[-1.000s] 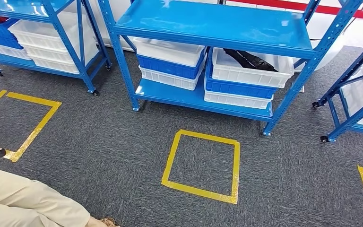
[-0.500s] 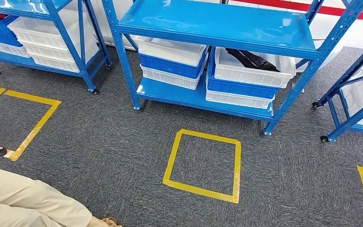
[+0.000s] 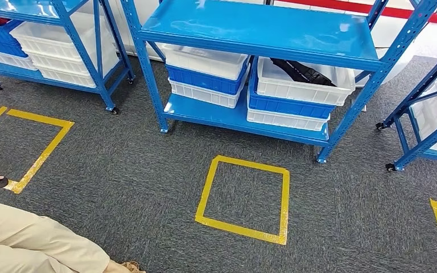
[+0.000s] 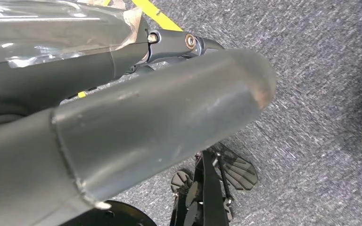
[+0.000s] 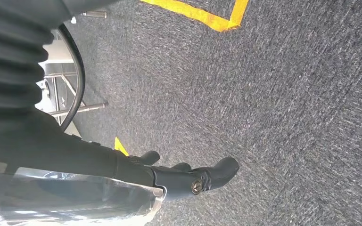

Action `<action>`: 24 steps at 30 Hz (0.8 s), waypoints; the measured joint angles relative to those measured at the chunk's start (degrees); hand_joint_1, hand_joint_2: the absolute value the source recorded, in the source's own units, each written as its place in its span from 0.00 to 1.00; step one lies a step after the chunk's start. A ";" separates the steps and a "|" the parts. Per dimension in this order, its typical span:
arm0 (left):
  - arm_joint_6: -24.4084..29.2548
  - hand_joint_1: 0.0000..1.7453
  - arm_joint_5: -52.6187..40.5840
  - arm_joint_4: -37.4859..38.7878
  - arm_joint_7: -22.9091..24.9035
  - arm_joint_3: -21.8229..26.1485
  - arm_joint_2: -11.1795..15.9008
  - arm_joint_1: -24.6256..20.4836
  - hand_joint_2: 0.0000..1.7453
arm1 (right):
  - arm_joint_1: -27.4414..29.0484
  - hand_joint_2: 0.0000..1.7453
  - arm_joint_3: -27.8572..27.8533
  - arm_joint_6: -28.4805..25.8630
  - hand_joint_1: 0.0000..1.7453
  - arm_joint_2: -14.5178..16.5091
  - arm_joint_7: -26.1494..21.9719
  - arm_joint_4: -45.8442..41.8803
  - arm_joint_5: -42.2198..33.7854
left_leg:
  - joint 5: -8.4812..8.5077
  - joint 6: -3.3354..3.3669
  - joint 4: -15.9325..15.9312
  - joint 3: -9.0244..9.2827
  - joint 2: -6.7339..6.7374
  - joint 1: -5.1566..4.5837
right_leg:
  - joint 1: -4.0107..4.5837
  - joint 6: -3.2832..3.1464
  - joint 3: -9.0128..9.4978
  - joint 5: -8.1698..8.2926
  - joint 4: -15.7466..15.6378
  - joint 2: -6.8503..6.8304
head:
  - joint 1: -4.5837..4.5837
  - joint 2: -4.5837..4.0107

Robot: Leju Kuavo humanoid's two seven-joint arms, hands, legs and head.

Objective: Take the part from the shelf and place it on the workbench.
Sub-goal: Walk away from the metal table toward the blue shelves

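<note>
A: Grey carpet [image 3: 136,187] with yellow tape squares [image 3: 243,196]. The hands?

B: The right hand [image 5: 184,176] hangs with fingers apart, holding nothing. The left hand [image 4: 160,122]: I cannot tell.

A: The part?

B: Probably the dark thing in the far right white bin [image 3: 304,82] on the blue shelf [image 3: 262,28].

A: Risk?

B: The upper board is low; an arm may hit it.

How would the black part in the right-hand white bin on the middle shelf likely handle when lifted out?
The black part looks long and lies slanted, so it may swing or catch on the white bin. It appears glossy, perhaps bagged, so possibly slippery. Its weight cannot be judged.
</note>
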 joint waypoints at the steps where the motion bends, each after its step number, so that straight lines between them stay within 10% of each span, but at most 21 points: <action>1: -0.08 0.00 -0.01 -0.01 -0.25 0.00 0.01 0.00 0.00 | 0.01 1.00 0.00 0.00 0.00 0.01 -0.04 0.00 -0.05 | -0.03 0.05 0.08 -0.01 0.00 0.00 | -0.11 0.06 0.03 0.05 -0.10 0.01 | 0.00 0.00; 6: -0.19 0.00 0.01 -0.02 -1.22 -0.02 0.03 -0.02 0.00 | 0.02 1.00 0.00 -0.06 0.00 0.12 -0.16 0.00 -0.29 | 1.44 1.67 -3.07 1.64 0.65 0.60 | -0.16 0.73 -0.48 -0.50 0.80 -1.19 | 0.12 0.00; 9: -0.17 0.00 0.02 -0.02 -1.30 -0.02 0.02 0.02 0.00 | 0.00 1.00 0.00 -0.07 0.00 0.10 -0.19 0.00 -0.29 | 1.89 1.83 -4.08 2.14 1.46 0.99 | -0.89 0.70 -5.57 -4.50 10.45 -2.42 | 0.31 0.00; 11: -0.16 0.00 0.03 -0.02 -1.28 -0.02 0.02 0.03 0.00 | 0.10 1.00 0.00 -0.07 0.00 0.06 -0.20 0.00 -0.26 | 1.70 1.27 -4.03 2.19 1.82 1.40 | -1.82 1.84 -7.32 -4.99 13.72 -2.67 | 0.30 0.00; 15: -0.12 0.00 0.10 -0.04 -1.23 -0.02 0.21 0.04 0.00 | 0.31 1.00 -0.01 0.09 0.00 0.07 -0.29 0.00 0.00 | 0.44 -1.49 -2.85 2.49 1.93 2.75 | -3.59 5.20 -1.04 0.01 1.67 -3.63 | 0.59 0.01; 21: -0.09 0.00 0.09 -0.01 -1.25 -0.02 0.43 -0.02 0.00 | 0.23 1.00 -0.02 0.19 0.00 0.13 -0.76 0.00 0.12 | -1.57 -3.21 -0.67 2.01 1.88 3.40 | -2.94 1.76 -0.21 -0.17 0.58 -3.19 | 0.30 0.00; 24: -0.11 0.00 0.04 0.00 -1.36 -0.04 0.46 0.05 0.00 | 0.30 1.00 -0.02 0.20 0.00 0.14 -1.05 0.00 0.08 | -6.86 -2.69 10.28 -3.64 1.63 2.81 | -2.16 0.85 -0.13 -0.35 0.56 -3.15 | -0.04 0.00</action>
